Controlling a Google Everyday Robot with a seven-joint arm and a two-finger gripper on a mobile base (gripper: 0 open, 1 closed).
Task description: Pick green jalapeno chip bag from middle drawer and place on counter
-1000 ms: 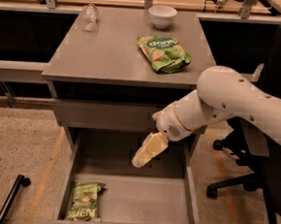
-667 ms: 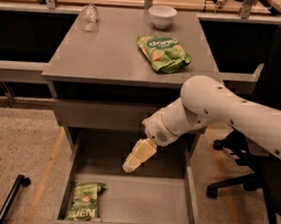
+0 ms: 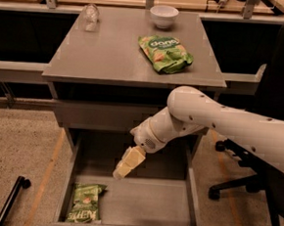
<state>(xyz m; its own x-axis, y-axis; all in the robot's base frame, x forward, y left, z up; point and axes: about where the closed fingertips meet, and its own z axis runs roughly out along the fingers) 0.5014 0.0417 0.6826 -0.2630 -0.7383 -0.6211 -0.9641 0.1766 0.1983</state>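
The green jalapeno chip bag (image 3: 85, 203) is small and olive-green, with white block lettering at its near end. It lies flat in the front left corner of the open middle drawer (image 3: 147, 203), a grey tray with a bare bottom. My gripper (image 3: 126, 163) hangs over the drawer's middle, above and to the right of the bag, apart from it, and holds nothing. The white arm reaches in from the right. The grey counter (image 3: 112, 49) is the cabinet top above the drawer.
A brighter green chip bag (image 3: 165, 53), a white bowl (image 3: 164, 15) and a clear crumpled plastic item (image 3: 90, 17) lie on the counter. A black office chair (image 3: 272, 145) stands at the right. A black leg of a chair or stand rests on the floor at left.
My arm and gripper have moved left over the drawer, toward the olive bag. The bag and the counter objects have not moved.
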